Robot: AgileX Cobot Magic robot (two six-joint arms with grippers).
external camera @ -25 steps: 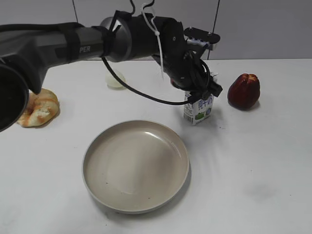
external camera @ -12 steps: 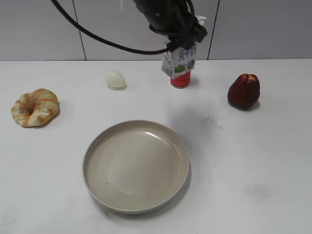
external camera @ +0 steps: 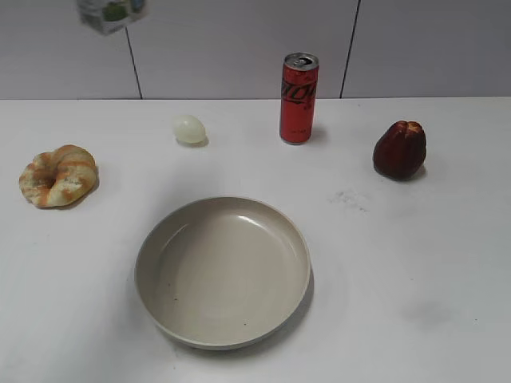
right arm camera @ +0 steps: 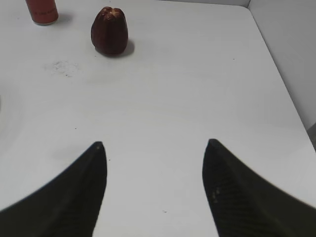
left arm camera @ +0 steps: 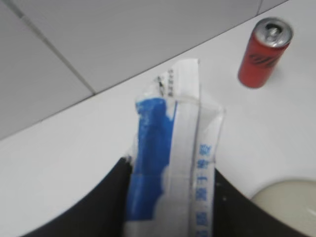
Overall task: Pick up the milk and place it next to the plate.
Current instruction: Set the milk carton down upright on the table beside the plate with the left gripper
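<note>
Left gripper (left arm camera: 170, 207) clamps the milk (left arm camera: 173, 163) between its dark fingers, the blue gable top facing the wrist camera and blue characters, too blurred to read, running down one side. From the exterior camera the carton shows only at the upper left edge, high above the desk (external camera: 415, 263). Right gripper (right arm camera: 154, 148) hangs spread wide, holding nothing. On the desk sit the plate (external camera: 222, 271), a red can (external camera: 299, 97) with dark lettering, unreadable, and a dark red fruit (external camera: 399, 149).
</note>
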